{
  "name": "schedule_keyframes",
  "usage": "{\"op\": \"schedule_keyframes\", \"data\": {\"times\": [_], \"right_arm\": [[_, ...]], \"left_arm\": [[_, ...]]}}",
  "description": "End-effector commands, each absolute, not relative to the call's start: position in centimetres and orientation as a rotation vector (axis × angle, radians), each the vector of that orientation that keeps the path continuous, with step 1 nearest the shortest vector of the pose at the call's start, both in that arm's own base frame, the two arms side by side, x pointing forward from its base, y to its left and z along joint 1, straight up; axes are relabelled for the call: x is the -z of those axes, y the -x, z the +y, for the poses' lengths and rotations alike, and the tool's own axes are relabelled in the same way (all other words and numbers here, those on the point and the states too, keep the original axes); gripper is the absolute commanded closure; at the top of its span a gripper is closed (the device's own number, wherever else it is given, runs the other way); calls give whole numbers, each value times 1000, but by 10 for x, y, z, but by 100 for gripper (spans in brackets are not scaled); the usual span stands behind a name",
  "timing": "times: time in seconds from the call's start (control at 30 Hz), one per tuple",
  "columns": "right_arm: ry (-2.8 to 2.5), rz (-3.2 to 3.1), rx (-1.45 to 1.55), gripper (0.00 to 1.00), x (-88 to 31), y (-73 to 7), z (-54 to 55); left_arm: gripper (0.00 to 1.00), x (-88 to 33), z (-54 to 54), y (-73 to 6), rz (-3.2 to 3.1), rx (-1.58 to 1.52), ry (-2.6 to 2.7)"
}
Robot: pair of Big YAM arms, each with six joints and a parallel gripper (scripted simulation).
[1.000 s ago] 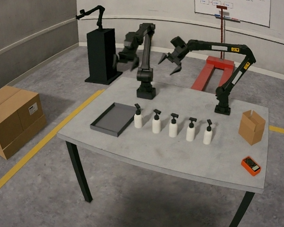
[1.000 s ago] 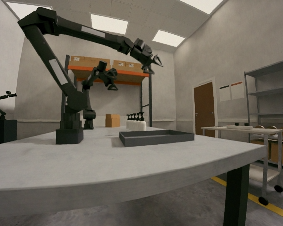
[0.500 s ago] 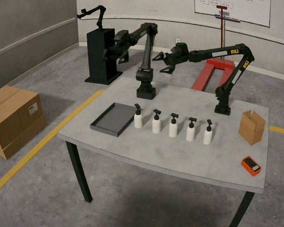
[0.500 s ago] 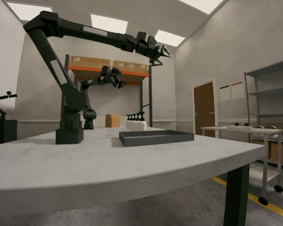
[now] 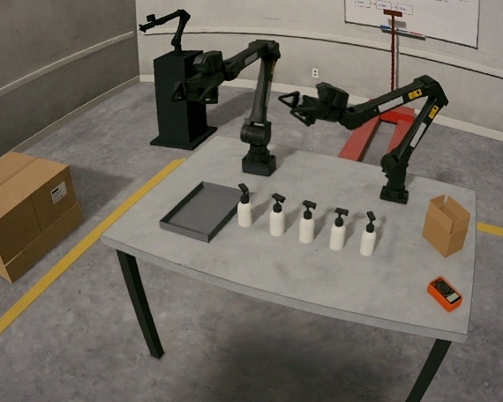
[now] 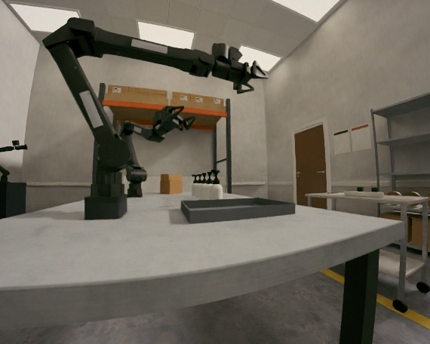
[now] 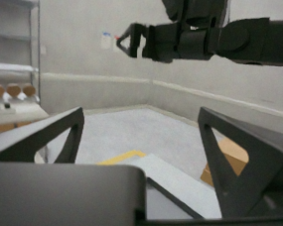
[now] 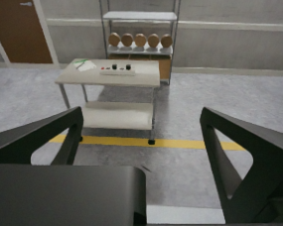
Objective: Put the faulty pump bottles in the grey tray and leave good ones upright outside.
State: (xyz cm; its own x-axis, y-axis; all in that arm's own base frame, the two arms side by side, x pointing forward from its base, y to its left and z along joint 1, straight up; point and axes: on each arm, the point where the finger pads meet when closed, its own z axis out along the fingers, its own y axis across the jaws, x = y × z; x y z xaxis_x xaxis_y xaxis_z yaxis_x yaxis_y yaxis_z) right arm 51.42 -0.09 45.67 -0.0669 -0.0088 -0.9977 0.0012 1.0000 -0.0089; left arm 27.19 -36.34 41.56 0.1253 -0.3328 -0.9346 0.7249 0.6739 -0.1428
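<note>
Several white pump bottles with black heads stand upright in a row on the table. The leftmost bottle (image 5: 244,215) (image 6: 216,191) is close beside the tray's right edge; the rightmost bottle (image 5: 368,243) is farthest from it. All heads show raised above their collars. The grey tray (image 5: 183,233) (image 6: 238,216) holds nothing. My right gripper (image 5: 195,100) (image 6: 253,84) (image 8: 141,113) is open and empty, high above the table, pointing away from the arm bases. My left gripper (image 5: 287,105) (image 6: 188,113) (image 7: 141,113) is open and empty, raised high behind the row, pointing toward the right arm's side.
An open cardboard box (image 5: 444,229) (image 6: 170,184) stands at the table's right end in the top view, with an orange multimeter (image 5: 444,294) near the front right corner. The right arm's base (image 5: 259,165) is behind the tray; the left arm's base (image 5: 394,194) is behind the row's right end.
</note>
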Motion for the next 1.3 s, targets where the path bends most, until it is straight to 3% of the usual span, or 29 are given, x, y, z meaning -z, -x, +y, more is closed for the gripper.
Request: {"op": "schedule_keyframes", "data": {"times": [0.0,0.4,0.43,0.7,0.73,1.27], "right_arm": [[1,1530,-1,0,-514,-523,0],[0,1529,0,0,-514,-523,0],[-3,1536,-15,11,-516,-517,3],[-23,1786,-40,100,-474,-492,21],[-29,1844,-42,100,-463,-487,25],[-78,2635,-22,100,-317,-417,74]], "left_arm": [[0,-426,-350,-275,1054,686,-417],[0,-444,-340,-268,954,697,-385],[0,-444,-339,-268,954,697,-385],[91,-449,-337,-266,1095,748,-356],[100,-445,-336,-268,1143,746,-351],[100,-367,-305,-299,1903,566,-230]]}}
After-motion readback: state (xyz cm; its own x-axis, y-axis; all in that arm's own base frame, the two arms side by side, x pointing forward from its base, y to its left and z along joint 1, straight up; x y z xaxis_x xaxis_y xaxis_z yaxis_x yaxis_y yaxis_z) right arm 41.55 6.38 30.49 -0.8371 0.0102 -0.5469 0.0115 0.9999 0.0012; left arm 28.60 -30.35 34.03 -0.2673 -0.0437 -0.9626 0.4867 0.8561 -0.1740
